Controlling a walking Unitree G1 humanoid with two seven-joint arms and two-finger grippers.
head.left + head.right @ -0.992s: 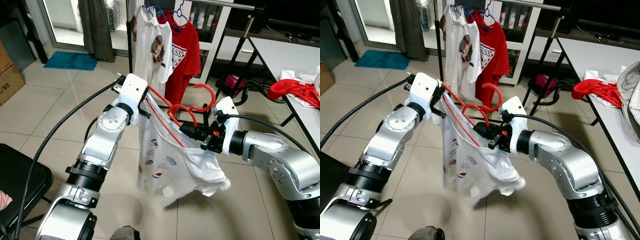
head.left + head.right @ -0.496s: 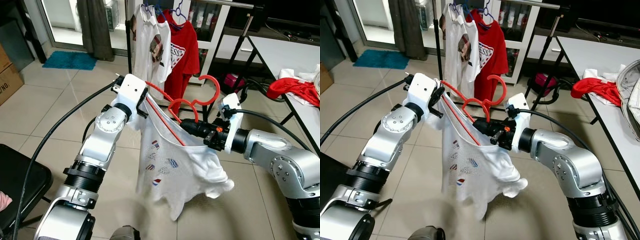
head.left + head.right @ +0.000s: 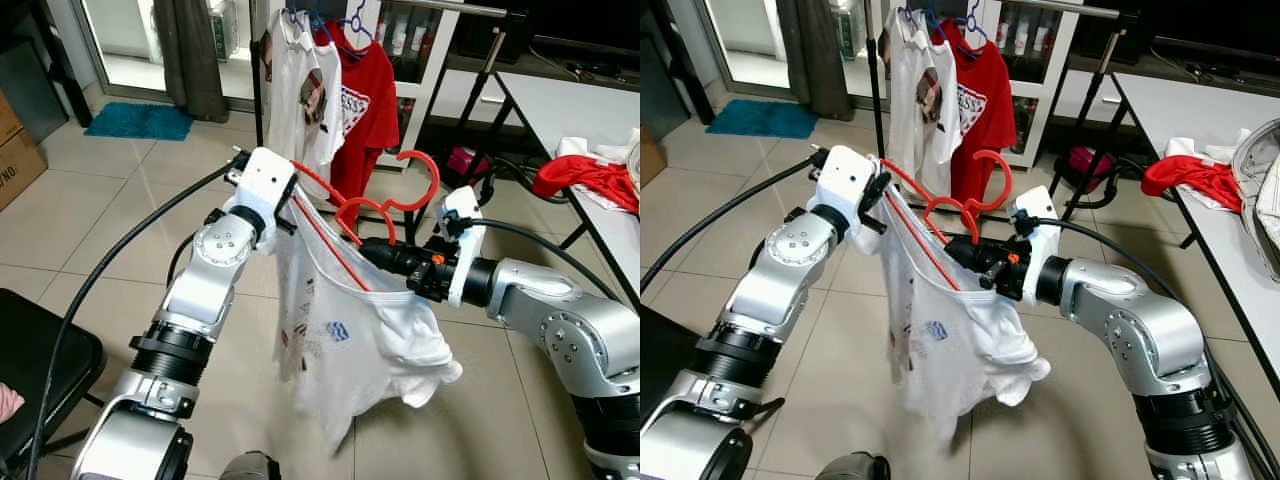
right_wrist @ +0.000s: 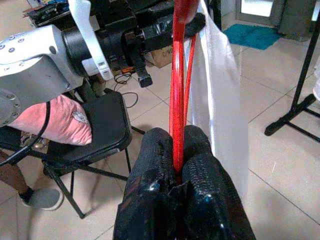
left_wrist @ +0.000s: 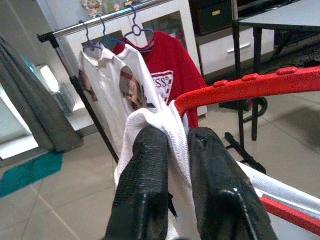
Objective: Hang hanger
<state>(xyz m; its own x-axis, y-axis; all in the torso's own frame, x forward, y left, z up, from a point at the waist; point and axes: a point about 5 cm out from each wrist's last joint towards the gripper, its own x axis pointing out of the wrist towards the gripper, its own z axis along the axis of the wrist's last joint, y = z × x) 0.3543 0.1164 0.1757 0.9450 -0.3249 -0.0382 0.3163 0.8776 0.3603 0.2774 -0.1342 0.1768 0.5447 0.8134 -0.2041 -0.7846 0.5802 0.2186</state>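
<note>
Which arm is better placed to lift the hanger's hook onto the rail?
Probably right: the right gripper pinches the red hanger just below its hook, while the left gripper clamps the white shirt at the hanger's far end.

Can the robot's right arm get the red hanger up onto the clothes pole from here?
Probably not yet. The right claw pinches the red hanger, but the pole stands farther off and higher.

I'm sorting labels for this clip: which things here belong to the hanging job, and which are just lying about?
Job: red hanger; white shirt on it; left claw; right claw; clothes rail.
Lying about: red cloth on the table; teal mat; black chair.
</note>
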